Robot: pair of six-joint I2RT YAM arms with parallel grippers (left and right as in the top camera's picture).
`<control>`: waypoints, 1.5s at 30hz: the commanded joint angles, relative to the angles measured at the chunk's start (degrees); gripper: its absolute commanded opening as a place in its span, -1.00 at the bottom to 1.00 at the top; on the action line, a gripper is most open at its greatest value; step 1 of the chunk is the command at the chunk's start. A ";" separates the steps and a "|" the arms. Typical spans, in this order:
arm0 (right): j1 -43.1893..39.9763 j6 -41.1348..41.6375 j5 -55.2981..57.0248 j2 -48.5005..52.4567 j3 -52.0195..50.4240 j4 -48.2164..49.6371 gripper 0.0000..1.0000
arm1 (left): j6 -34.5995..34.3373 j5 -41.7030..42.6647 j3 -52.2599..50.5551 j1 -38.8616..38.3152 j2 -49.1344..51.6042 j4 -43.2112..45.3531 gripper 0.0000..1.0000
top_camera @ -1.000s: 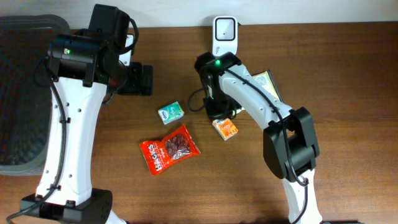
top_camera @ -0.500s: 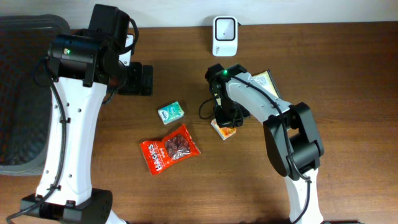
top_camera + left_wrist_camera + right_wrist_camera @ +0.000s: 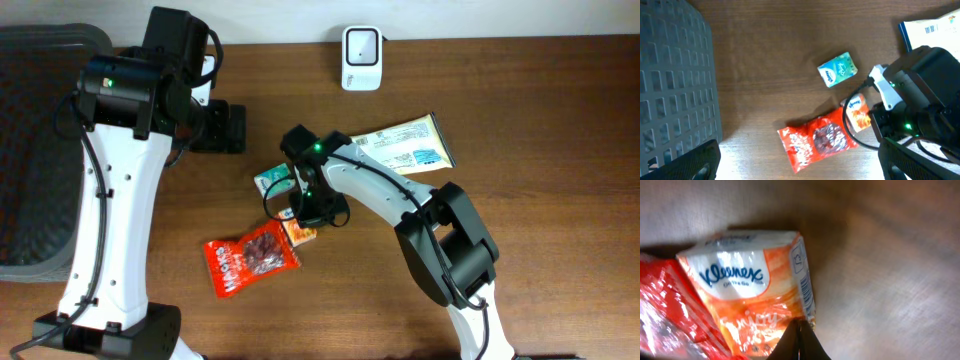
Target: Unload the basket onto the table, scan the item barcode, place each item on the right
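Observation:
The orange Kleenex tissue pack [image 3: 299, 234] lies on the wooden table against the red snack bag [image 3: 250, 258]. My right gripper [image 3: 312, 205] is low over it and shut. In the right wrist view the closed fingertips [image 3: 800, 342] press on the pack's [image 3: 750, 290] lower edge, and a barcode [image 3: 805, 290] runs along its right side. The white scanner [image 3: 360, 57] stands at the far edge. My left gripper [image 3: 215, 128] hangs high and open; in its own view its fingers [image 3: 920, 160] frame the red bag [image 3: 817, 140] and the orange pack [image 3: 858, 113].
A small green tissue pack [image 3: 271, 179] lies just left of the right gripper. A flat white and blue packet [image 3: 405, 147] lies right of centre. A dark mesh basket [image 3: 30, 150] fills the left edge. The right arm [image 3: 920, 100] crosses the left wrist view.
My right gripper has swept from near the scanner down and to the left, pushing the orange pack into the red bag, which slid left. The flat packet is now uncovered. The left arm has not moved.

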 commanded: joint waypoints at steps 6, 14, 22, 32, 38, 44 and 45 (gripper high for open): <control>-4.68 -0.17 5.75 0.20 15.17 -13.38 -0.91 | -0.50 0.42 -0.09 0.09 -0.28 0.09 0.98; -21.59 -1.68 10.25 0.33 21.00 -13.16 -0.34 | -0.50 0.44 -0.09 0.09 -0.28 0.09 0.98; -30.45 -1.64 1.92 0.85 15.26 2.10 -0.92 | -0.50 0.42 -0.09 0.09 -0.28 0.09 0.98; -23.80 2.89 -2.03 3.82 3.67 9.53 -0.92 | -0.50 0.42 -0.09 0.09 -0.28 0.09 0.99; -14.97 2.86 -3.58 3.87 3.67 8.94 -0.92 | -0.50 0.42 -0.09 0.09 -0.28 0.09 0.99; -10.84 2.89 -3.48 3.65 4.46 8.41 -0.92 | -0.50 0.42 -0.09 0.09 -0.28 0.09 0.98; -11.13 2.82 -3.39 3.26 5.20 7.30 -0.92 | -0.50 0.42 -0.09 0.09 -0.28 0.09 0.98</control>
